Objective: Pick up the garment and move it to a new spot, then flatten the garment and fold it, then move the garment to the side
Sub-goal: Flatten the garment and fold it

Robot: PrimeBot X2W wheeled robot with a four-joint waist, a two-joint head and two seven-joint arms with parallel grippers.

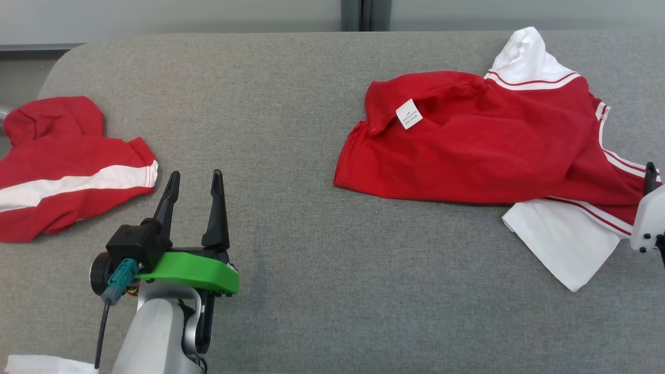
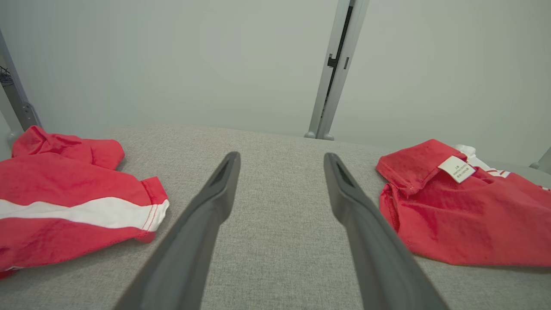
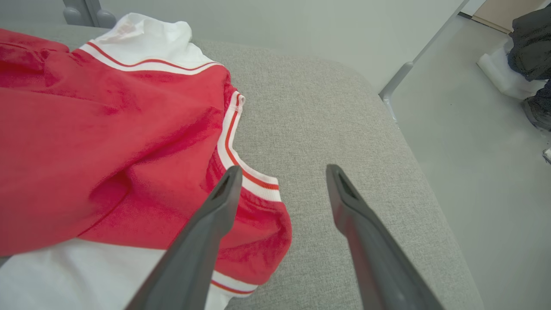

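Left claw [image 1: 196, 174] gapes above table [image 1: 291, 156], between garment [image 1: 483, 145] and other red cloth [image 1: 67, 156].

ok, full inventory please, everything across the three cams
shirt: 1, red with white trim and sleeves, crumpled on the table's right side
label: 1, white, on the shirt's folded-over left part
second garment: 1, red with a white stripe, at the table's left edge
table: 1, grey fabric top, under both garments
white sheet: 1, white, bottom-left corner of the head view, kind unclear
post: 1, grey, against the wall behind the table
dark bundle: 1, dark grey, on the floor beyond the table's right end
left hand: 1, dark fingers, open, over bare table between the garments
right hand: 1, dark fingers, open, at the shirt's right edge
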